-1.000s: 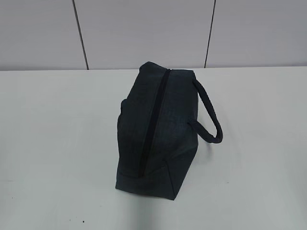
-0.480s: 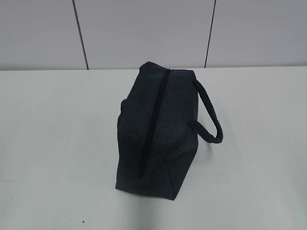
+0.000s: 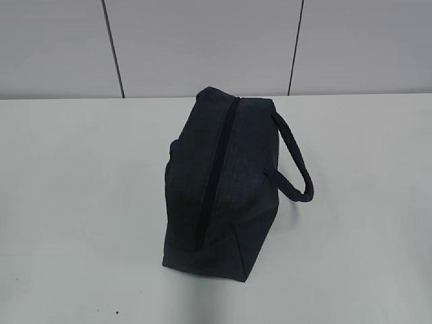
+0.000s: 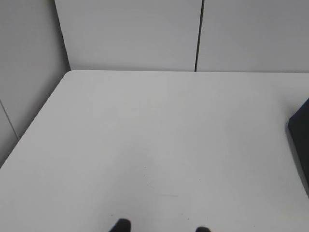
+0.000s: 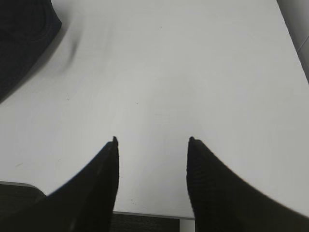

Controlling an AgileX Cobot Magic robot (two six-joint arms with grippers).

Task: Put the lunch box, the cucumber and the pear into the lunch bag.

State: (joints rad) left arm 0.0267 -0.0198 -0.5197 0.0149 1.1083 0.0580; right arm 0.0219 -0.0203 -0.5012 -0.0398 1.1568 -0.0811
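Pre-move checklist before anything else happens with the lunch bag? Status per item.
1. Lunch bag standing on the table: ok.
2. Zipper shut along the top: looks closed end to end, ok if packing is finished, not ok if it has yet to start.
3. Lunch box, cucumber, pear accounted for: none visible in any view; inside the bag or absent, cannot tell.
4. Right claw empty: ok, fingers apart over bare table, nothing between them.
5. Left claw empty: only the fingertips show, apart, nothing between them; ok.
6. Handle clear of both claws: ok.
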